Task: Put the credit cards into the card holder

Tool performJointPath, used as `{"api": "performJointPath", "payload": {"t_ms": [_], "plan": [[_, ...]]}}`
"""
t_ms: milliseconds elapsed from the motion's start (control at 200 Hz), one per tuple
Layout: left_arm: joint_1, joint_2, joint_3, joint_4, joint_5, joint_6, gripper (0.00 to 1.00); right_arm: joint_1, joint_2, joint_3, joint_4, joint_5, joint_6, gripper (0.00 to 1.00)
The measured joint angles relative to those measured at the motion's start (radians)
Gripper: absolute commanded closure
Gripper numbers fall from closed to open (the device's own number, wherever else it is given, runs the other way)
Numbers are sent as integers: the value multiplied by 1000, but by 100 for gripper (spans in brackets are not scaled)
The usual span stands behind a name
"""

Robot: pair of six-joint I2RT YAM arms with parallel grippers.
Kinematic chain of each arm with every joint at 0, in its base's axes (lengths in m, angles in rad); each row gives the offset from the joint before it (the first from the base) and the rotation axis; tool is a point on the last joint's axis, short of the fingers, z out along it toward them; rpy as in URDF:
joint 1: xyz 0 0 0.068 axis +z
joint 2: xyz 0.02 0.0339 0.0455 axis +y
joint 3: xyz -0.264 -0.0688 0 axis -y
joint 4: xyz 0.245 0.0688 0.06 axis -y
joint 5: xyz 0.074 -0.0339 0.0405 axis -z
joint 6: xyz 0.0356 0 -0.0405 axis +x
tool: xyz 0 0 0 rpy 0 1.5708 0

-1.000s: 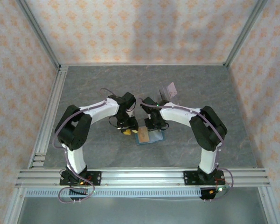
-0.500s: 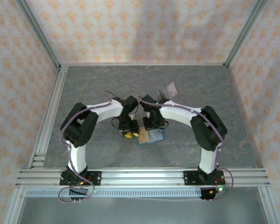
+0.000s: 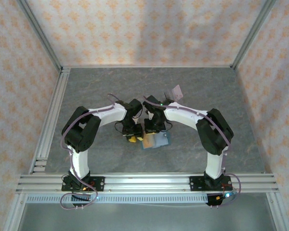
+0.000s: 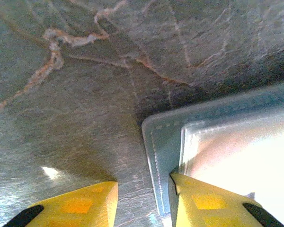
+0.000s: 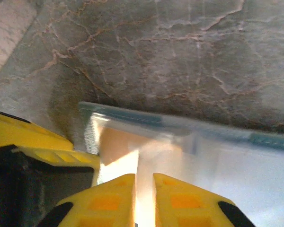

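The teal card holder (image 3: 162, 141) lies open and flat on the table between the two arms. An orange-tinted credit card (image 3: 148, 140) lies on its left half. In the right wrist view this card (image 5: 114, 142) sits under the pale pocket, just inside the holder's teal edge (image 5: 132, 115). My right gripper (image 5: 144, 178) hovers right over it, jaws a narrow slit apart with glare between them. My left gripper (image 4: 143, 185) is open astride the holder's stitched left edge (image 4: 162, 142). Its right finger (image 4: 213, 203) rests on the holder. Its left finger (image 4: 80, 205) is over bare table.
A mauve card stands in a clear stand (image 3: 174, 92) on the table behind the right arm. The marbled grey table (image 3: 96, 86) is walled by patterned panels. An aluminium rail (image 3: 53, 115) runs along its left side and another along the front.
The left arm has lowered its gripper at the holder's left edge. The right gripper shifted slightly left. The orange card now shows on the left half.
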Motion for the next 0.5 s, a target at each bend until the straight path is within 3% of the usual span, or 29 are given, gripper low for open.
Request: {"api": "performJointPath", "payload": {"t_ms": [245,500], "plan": [[6,-20,-26,22,-2,-30,64,-13,14,-17,46,-78,89,67],[47,-77,-69,24,-6,-32,63,-13,14,-35,134,-145,169,65]]}}
